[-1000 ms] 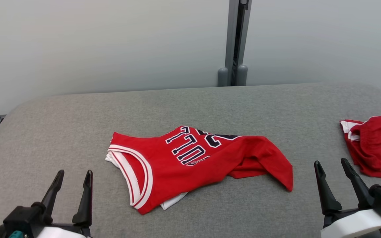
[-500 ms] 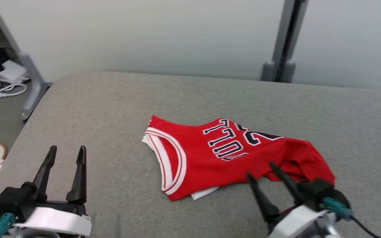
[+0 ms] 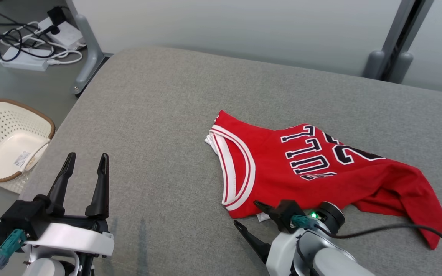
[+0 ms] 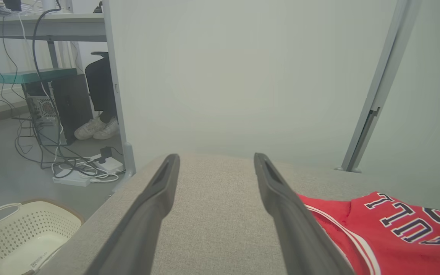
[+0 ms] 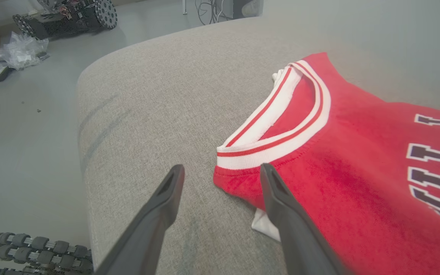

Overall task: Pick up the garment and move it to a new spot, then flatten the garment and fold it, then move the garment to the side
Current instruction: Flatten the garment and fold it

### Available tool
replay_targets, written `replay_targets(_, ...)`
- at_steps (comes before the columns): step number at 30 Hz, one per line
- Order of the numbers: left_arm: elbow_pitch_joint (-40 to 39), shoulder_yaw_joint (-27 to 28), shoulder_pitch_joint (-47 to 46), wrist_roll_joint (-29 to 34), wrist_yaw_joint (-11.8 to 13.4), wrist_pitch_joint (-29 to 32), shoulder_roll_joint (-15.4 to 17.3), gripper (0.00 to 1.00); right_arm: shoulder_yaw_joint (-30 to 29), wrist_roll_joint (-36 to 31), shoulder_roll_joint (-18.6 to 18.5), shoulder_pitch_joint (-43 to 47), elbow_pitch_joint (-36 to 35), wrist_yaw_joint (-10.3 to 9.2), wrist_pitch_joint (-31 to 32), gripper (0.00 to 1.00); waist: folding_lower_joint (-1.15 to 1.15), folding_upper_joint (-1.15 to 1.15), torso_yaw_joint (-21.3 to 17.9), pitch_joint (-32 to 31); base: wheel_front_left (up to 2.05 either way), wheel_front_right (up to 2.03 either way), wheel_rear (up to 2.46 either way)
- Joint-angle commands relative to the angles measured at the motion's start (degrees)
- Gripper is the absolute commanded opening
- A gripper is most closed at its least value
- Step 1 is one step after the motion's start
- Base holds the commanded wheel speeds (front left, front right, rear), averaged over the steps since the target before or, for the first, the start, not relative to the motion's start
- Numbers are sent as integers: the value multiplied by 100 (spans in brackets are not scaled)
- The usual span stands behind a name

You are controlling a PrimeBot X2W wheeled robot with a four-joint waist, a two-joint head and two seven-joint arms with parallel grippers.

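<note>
The garment, a red jersey with white-striped trim and dark lettering, lies crumpled on the grey fabric table. My right gripper is open at the jersey's near-left corner, fingers pointing left across the table. In the right wrist view that corner of the jersey and its striped neckline lie just ahead of the right gripper, with one finger over the red hem. My left gripper stands open over bare table, well left of the jersey. Nothing sits between the fingers of the left gripper.
A white perforated basket sits on the floor beside the table's left edge. Power strips and cables lie on the floor behind it. A grey post stands behind the table. A person's shoes show beyond a partition.
The head camera has swung left, bringing the basket and cables into the picture. My right gripper has come in from the right to the jersey's near-left corner. The left gripper stays open as before.
</note>
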Motion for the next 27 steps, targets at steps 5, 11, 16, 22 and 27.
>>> replay_targets(5,220,49,-278,-22,-140,-108,-88,100,638,55,92,-696,1080,-3,61,100,0,0,139,216,0,0,0)
replay_targets(11,384,111,-397,28,-260,-164,-177,100,1076,336,227,-1107,1862,-3,80,0,0,0,139,282,0,0,0)
replay_targets(16,475,206,-390,67,-316,-188,-215,100,1259,636,285,-1367,1954,-4,-232,0,0,0,34,264,0,0,0)
replay_targets(22,525,289,-323,146,-361,-190,-240,100,1312,1008,305,-1710,1598,-4,-690,0,0,0,-159,142,0,0,0)
replay_targets(27,525,323,-244,215,-370,-192,-249,100,1189,1408,308,-2107,971,-3,-978,0,0,0,-354,0,0,0,0)
